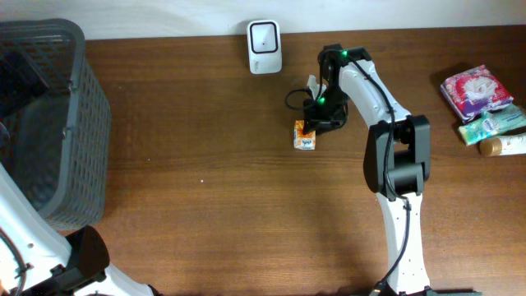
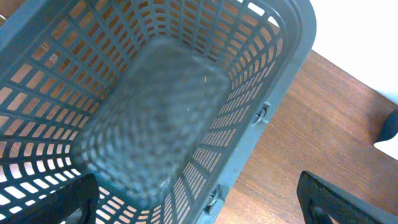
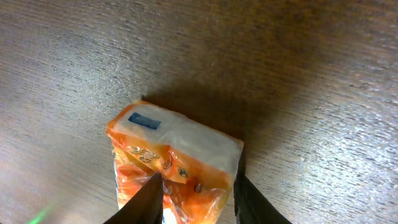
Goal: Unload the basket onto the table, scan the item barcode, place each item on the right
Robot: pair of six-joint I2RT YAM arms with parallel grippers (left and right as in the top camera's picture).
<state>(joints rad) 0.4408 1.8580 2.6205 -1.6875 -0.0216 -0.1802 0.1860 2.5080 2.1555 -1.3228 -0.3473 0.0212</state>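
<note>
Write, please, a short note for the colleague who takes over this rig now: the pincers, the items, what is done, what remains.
Left pincer: open, empty, over the grey basket.
Right pincer: shut on the orange packet, which is on the table.
White scanner: at the table's far edge, apart from the packet.
Done: packet gripped.
Left: lift it and show its barcode to the scanner; no barcode is visible yet.

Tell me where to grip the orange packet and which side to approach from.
Pinch the orange packet across its narrow width, on the two long sides, coming straight down from above. It lies on the table with bare wood along both long sides, and the right gripper straddles its far end that way.
</note>
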